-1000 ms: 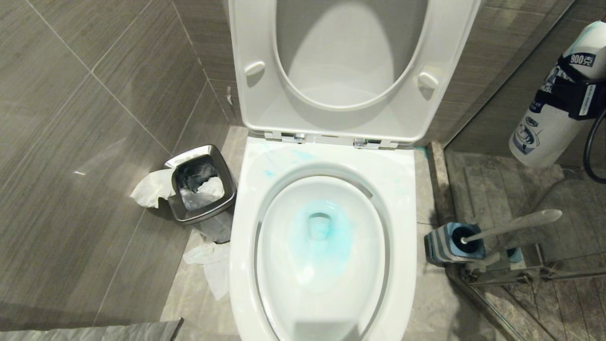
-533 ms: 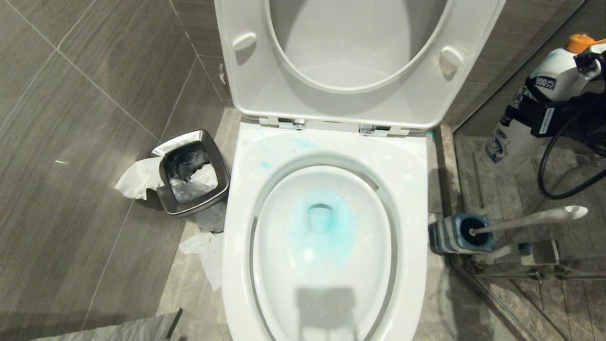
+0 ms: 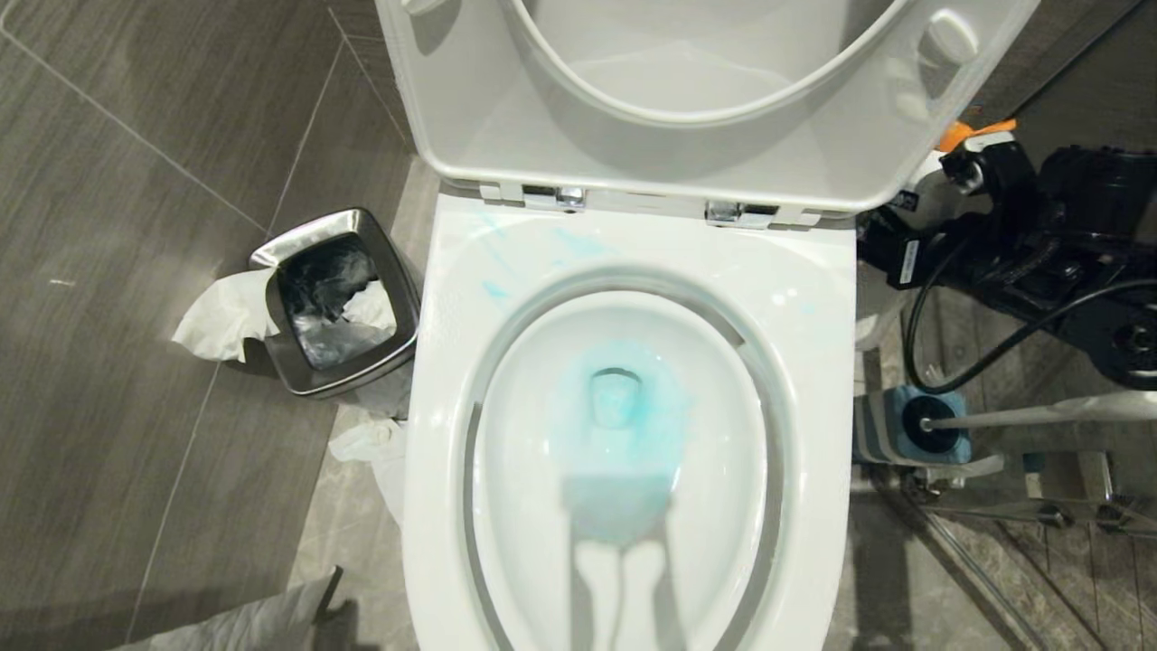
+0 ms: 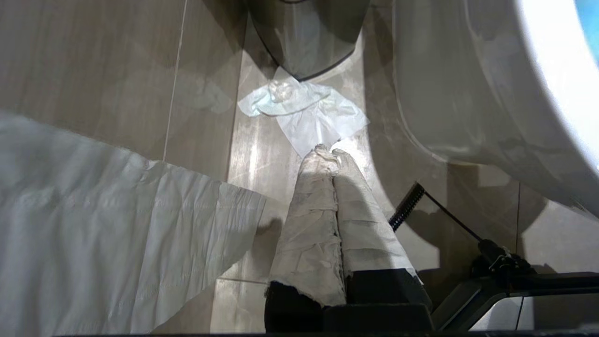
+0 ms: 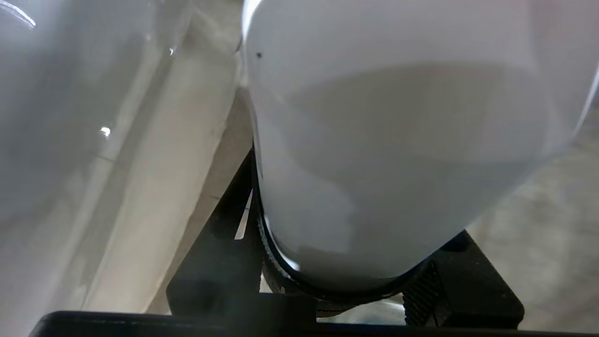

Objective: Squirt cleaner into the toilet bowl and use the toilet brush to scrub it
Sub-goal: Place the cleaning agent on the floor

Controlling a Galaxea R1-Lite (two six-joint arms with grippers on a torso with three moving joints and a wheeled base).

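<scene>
One toilet bowl [image 3: 624,271], one toilet brush [image 3: 1039,416]

A bathroom: grey tiled walls [image 3: 136,136], white toilet bowl [image 3: 633,262], steel bin [image 3: 398,344] beside it.

A: Toilet bowl [image 3: 813,298], seat and lid raised. Turquoise cleaner [image 3: 619,398] tints the water; thin smears on the rear rim.

B: Right side?

A: Right claw [image 3: 913,226] beside the hinge, partly hidden behind the lid, grip unclear. Toilet brush [image 3: 1039,416] stands in its blue-grey holder [image 3: 890,434] on the floor.

B: Left?

A: Steel bin [image 3: 298,362], crumpled tissue [image 3: 212,316] against it.
</scene>
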